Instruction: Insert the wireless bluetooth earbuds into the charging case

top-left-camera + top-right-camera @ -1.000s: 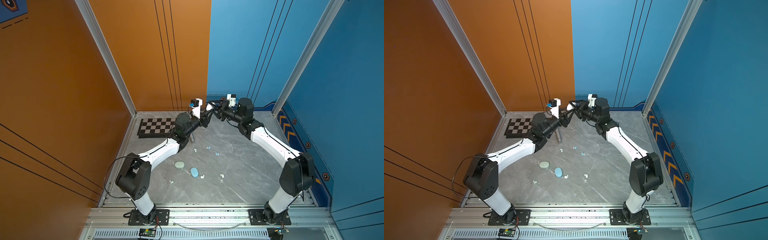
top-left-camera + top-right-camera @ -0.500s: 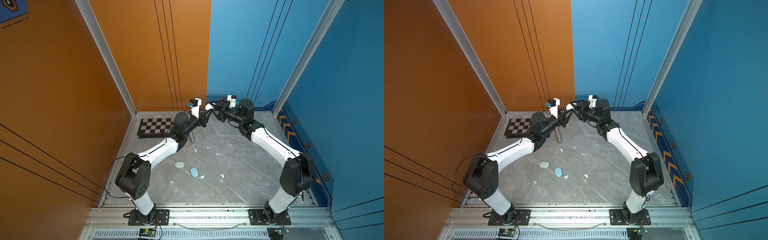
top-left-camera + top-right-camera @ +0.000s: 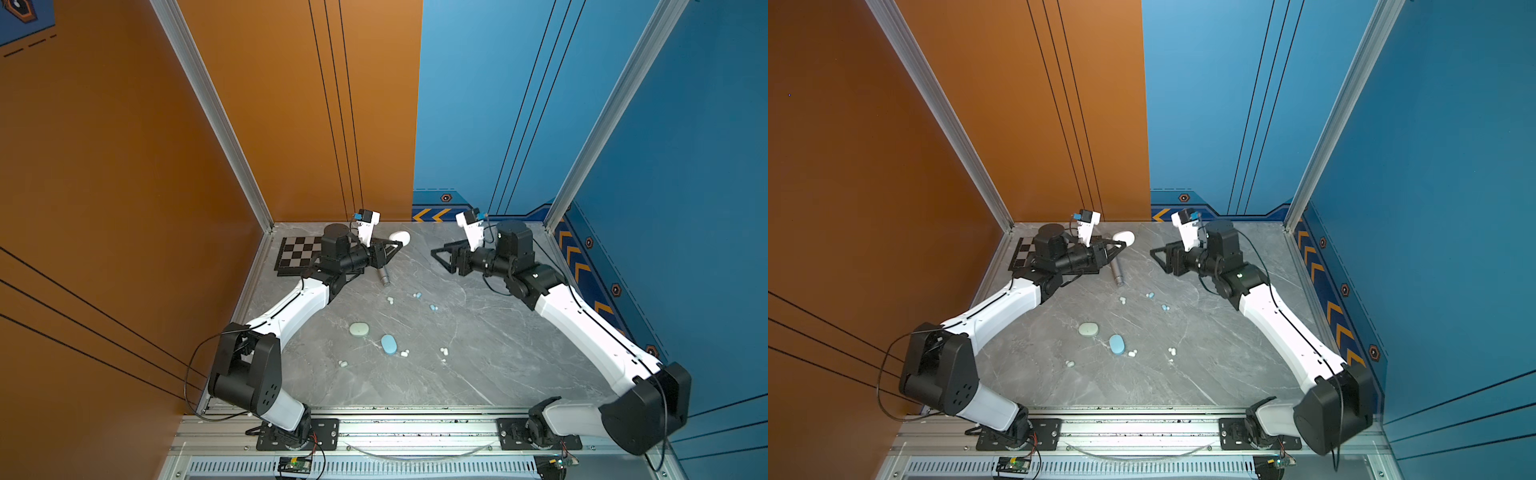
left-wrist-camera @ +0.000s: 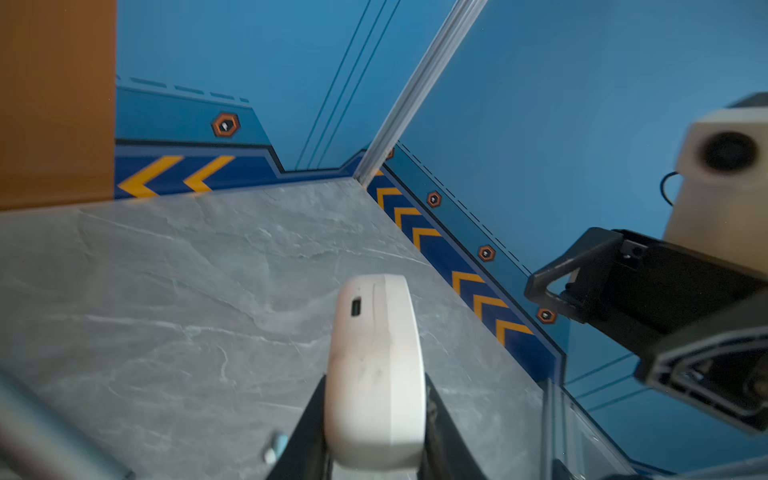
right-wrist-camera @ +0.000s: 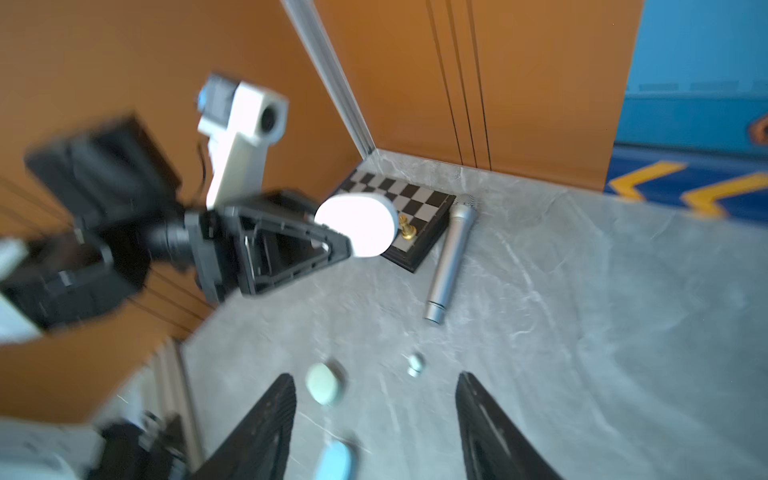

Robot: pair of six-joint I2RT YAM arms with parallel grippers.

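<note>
Grips a white charging case [image 3: 401, 237] in the left end effector [image 3: 395, 244], seam closed, raised clear of the table [image 3: 498, 365] near the middle of the far edge. In the left wrist view, shows that case pinched on its two broad faces between the black fingers [image 4: 307, 432], with a small port [image 4: 355, 306] turned toward the camera.

Holds the right end effector [image 3: 436, 254] apart from the case, toward the middle of the far edge, jaws spread wide with nothing between them (plainest in the right wrist view, only the table and what lies on it in the gap). Points the two end effectors at each other across open space.

Finds the wireless bluetooth earbuds [image 3: 417, 295] loose on the table, all six:
- three toward the middle, two of them pale blue
- two white ones nearer the front edge, one of them just beside the blue case [image 3: 389, 344]
- one mint bud toward the front left

Has the blue case and a mint case [image 3: 359, 329] lying flat and closed, near each other but apart, about mid-table.

Shows a chessboard [image 3: 297, 253] in the far left corner, a gold chess piece [image 5: 408, 230] standing on it, and a grey microphone [image 3: 383, 276] lying just beside the board.
</note>
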